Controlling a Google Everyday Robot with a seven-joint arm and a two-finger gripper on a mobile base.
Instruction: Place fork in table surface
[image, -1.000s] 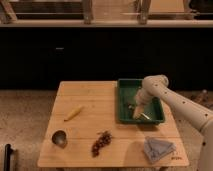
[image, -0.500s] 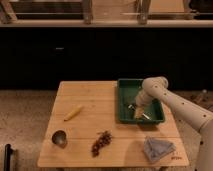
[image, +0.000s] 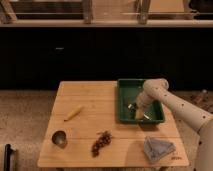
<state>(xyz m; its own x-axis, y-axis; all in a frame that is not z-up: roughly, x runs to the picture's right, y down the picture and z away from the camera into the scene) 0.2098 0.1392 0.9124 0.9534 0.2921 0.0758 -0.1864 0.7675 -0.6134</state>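
The light wooden table surface of pale planks fills the middle of the camera view. A dark green tray sits on its right part. My gripper reaches down into the near half of the tray from the right, on a white arm. A slim silver glint that looks like the fork lies on the tray floor right beside the gripper. I cannot tell whether the gripper touches or holds it.
A yellow banana lies on the left of the table. A small metal cup stands at the front left, a bunch of dark grapes at the front middle, a grey cloth at the front right. Dark cabinets run behind the table.
The gripper has shifted very slightly down inside the tray. Nothing else has moved.
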